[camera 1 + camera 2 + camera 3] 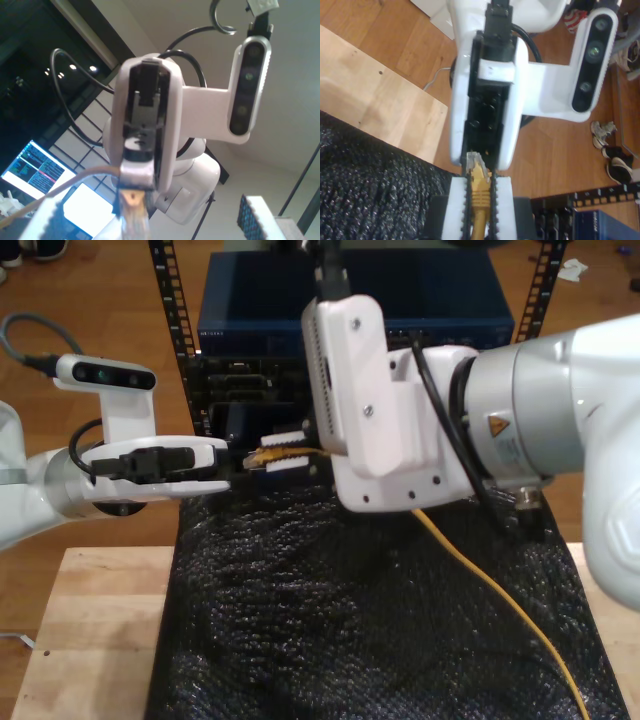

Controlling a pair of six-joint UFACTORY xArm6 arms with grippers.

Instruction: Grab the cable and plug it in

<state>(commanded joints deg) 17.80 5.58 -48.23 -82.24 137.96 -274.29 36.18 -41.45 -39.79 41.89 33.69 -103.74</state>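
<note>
cable point(500, 610) light, floppy, thin, clear plug fragile; take it on the stiff boot behind the plug, where my second gripper point(479, 210) is clenched on it; slack trails to exterior view's 5 o'clock; my first gripper point(236, 457) spread wide, nothing in it

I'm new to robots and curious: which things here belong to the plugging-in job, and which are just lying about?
Job: the cable, my second gripper gripping it.
Lying about: shoes, computer screen, black mat.
</note>
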